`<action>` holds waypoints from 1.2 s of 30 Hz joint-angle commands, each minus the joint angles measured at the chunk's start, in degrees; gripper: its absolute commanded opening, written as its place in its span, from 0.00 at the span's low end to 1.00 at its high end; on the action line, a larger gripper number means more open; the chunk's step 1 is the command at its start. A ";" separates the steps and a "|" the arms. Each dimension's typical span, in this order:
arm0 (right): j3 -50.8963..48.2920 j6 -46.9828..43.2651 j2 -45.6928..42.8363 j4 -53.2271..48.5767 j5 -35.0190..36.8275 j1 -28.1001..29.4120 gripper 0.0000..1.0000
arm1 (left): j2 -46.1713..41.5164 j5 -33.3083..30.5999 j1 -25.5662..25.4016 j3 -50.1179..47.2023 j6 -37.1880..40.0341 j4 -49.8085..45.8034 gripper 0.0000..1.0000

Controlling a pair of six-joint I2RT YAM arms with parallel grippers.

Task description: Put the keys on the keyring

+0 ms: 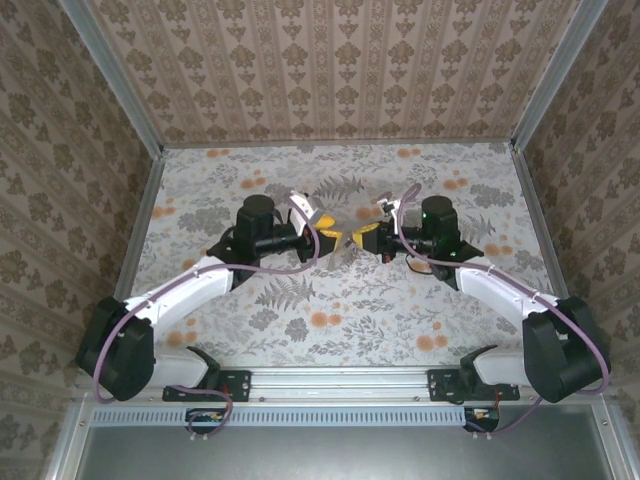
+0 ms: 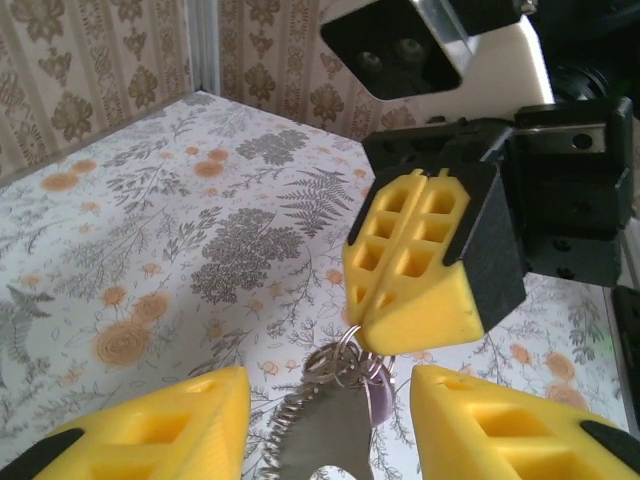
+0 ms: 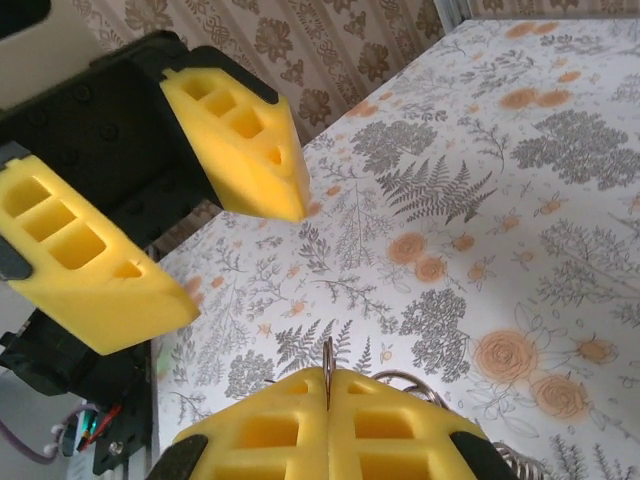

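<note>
In the left wrist view the grey metal keyring [image 2: 325,435], with a coiled wire edge, stands between my left gripper's [image 2: 330,388] yellow fingers [image 2: 180,420]. Those fingers are spread wide and clear of it on both sides. A cluster of thin wire rings [image 2: 340,360] sits at its top, and the key's purple head [image 2: 378,402] lies against its right side. My right gripper [image 2: 358,325] comes from above, shut on one thin wire ring. In the right wrist view that ring [image 3: 328,358] pokes out between the closed right gripper [image 3: 328,380], with the left gripper [image 3: 245,260] open opposite.
Both grippers [image 1: 343,238] meet tip to tip above the middle of the floral table [image 1: 330,320]. Patterned walls [image 1: 340,70] close in the back and both sides, with a metal rail [image 1: 340,380] at the near edge.
</note>
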 commanded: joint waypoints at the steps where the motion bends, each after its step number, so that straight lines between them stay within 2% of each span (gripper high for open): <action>1: 4.98 -8.68 -0.71 -9.90 -2.05 0.34 0.00 | 0.83 4.90 0.85 4.44 6.62 -12.10 0.49; 7: 8.48 -13.06 0.07 -16.48 -4.13 0.34 0.00 | 2.75 8.00 2.70 8.11 9.46 -18.01 0.49; 17: 9.96 -14.13 0.23 -18.46 -6.91 0.42 0.00 | 6.63 13.73 3.46 12.74 10.57 -21.66 0.48; 30: 9.57 -13.40 0.33 -17.10 -7.36 0.93 0.00 | 10.94 15.25 1.90 16.14 10.55 -21.93 0.46; 36: 9.30 -13.06 0.16 -16.49 -7.45 0.87 0.00 | 12.05 15.13 1.36 16.76 10.61 -21.75 0.41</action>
